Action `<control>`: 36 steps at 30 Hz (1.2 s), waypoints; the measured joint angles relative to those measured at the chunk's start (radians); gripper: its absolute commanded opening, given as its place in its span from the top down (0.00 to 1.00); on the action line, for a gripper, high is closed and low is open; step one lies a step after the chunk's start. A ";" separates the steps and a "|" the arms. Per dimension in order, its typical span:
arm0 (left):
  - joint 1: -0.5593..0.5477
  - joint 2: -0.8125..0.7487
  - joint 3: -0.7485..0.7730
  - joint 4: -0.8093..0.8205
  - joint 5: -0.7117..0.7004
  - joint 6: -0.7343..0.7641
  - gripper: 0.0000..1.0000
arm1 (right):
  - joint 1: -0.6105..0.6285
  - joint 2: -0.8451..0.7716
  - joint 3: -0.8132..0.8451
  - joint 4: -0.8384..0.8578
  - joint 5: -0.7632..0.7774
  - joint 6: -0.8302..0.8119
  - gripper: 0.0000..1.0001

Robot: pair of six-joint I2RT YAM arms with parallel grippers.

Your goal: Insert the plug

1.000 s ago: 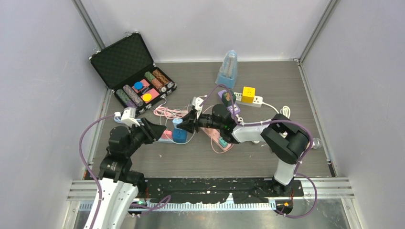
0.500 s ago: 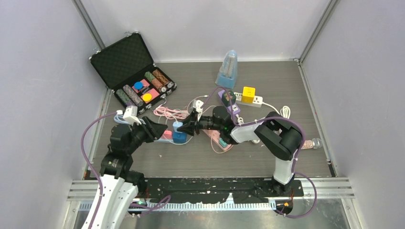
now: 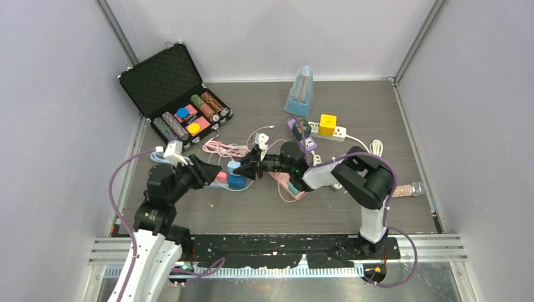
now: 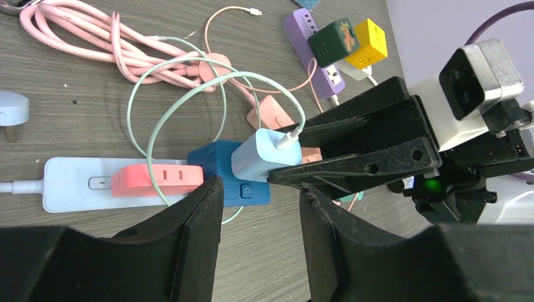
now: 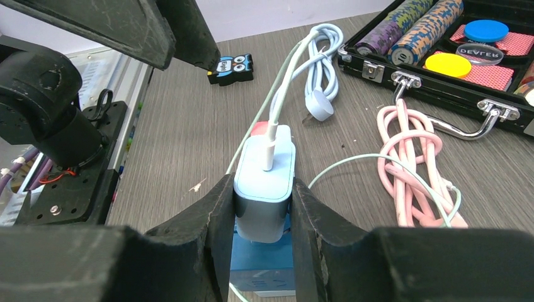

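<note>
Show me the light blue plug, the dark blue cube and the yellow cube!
light blue plug (image 5: 264,201): right wrist view, on its broad face between the fingers.
dark blue cube (image 4: 214,162): left wrist view, on its top face.
yellow cube (image 4: 368,44): left wrist view, on the middle of the cube.

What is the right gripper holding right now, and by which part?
The right gripper holds the light blue plastic charger block, pinched across its two opposite sides, just above the dark blue cube socket.

Pale blue plug (image 5: 264,182), directly over dark blue socket cube (image 4: 217,173), prongs hidden
</note>
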 measured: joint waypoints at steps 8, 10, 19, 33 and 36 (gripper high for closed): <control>0.000 0.000 -0.006 0.001 0.000 0.000 0.51 | 0.000 0.018 -0.003 0.026 -0.001 -0.011 0.94; 0.000 0.000 -0.011 0.006 0.002 -0.001 0.50 | 0.000 0.017 -0.016 0.044 0.000 -0.023 0.94; 0.000 0.028 -0.037 0.065 0.047 -0.012 0.50 | 0.000 0.016 -0.090 0.147 0.007 -0.105 0.94; 0.000 0.050 -0.039 0.093 0.060 -0.026 0.49 | 0.006 -0.069 -0.044 -0.115 0.043 -0.297 0.94; 0.000 0.050 -0.039 0.095 0.060 -0.026 0.49 | 0.005 -0.078 -0.023 -0.175 0.050 -0.306 0.94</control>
